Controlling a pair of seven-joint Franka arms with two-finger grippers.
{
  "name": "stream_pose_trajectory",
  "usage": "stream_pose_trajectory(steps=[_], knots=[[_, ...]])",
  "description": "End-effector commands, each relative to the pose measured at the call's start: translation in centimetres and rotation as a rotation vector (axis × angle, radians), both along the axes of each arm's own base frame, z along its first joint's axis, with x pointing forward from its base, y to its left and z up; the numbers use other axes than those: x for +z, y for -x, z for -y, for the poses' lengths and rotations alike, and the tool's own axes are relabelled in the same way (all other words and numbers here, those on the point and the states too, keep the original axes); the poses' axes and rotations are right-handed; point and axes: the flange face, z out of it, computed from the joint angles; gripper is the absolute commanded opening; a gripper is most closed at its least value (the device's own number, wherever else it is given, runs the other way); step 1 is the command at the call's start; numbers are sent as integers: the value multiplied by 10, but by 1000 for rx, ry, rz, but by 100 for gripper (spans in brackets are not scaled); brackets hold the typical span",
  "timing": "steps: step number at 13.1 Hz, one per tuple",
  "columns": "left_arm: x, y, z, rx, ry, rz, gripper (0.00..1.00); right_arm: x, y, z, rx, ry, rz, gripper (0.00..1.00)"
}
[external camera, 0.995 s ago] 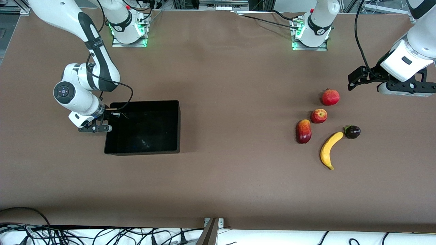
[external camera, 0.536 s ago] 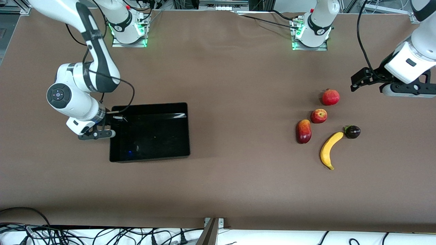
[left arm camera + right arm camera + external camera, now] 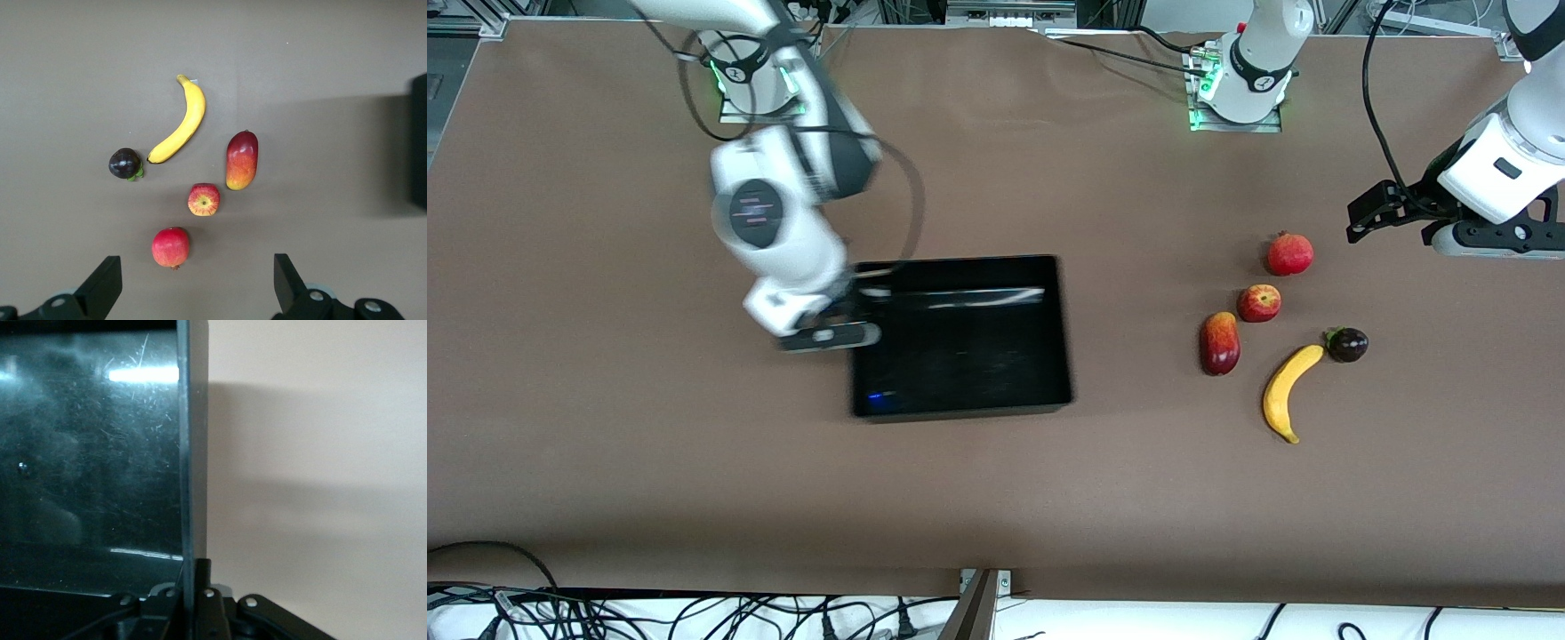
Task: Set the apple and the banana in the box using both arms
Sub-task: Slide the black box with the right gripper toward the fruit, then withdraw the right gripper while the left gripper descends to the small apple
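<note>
At box (image 3: 960, 391) wall | right end effector (image 3: 838, 331) clamped on it | left end effector (image 3: 1449, 233) released, aloft

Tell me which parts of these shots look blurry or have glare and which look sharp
Front view: the right gripper and the box it clamps are smeared by motion blur; the apple, the banana and the left gripper are crisp. Right wrist view: white glare streaks on the scratched box floor, and a soft shadow on the table. Left wrist view: evenly lit and sharp.
</note>
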Motion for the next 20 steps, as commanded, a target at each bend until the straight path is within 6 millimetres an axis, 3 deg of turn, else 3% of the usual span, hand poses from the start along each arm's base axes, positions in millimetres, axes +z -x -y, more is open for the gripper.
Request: stream_pose_trajectory(steps=[1, 3, 6, 9, 12, 13, 14, 15, 18, 20], knots=[[7, -4, 5, -12, 27, -3, 100, -26, 17, -97, -73, -18, -3, 0], [7, -4, 5, -10, 27, -3, 100, -47, 35, -145, -126, -65, -9, 0], [7, -4, 5, -6, 27, -4, 100, -78, 58, -182, -145, -100, 20, 0], [9, -14, 3, -8, 32, 9, 100, -102, 65, -194, -151, -117, 51, 0], [10, -20, 2, -5, 34, -1, 100, -108, 75, -202, -125, -113, 54, 0], [10, -20, 2, -2, 32, -1, 100, -110, 75, -201, -118, -107, 56, 11], [10, -20, 3, -3, 33, 1, 100, -110, 76, -202, -98, -104, 61, 48], [9, -20, 3, -2, 32, -2, 100, -107, 74, -201, -90, -104, 67, 99], [2, -23, 3, -8, 33, -16, 100, -77, 64, -194, -68, -120, 87, 100], [-37, -20, 5, -12, 28, -173, 100, -41, 45, -170, -28, -94, 86, 100]])
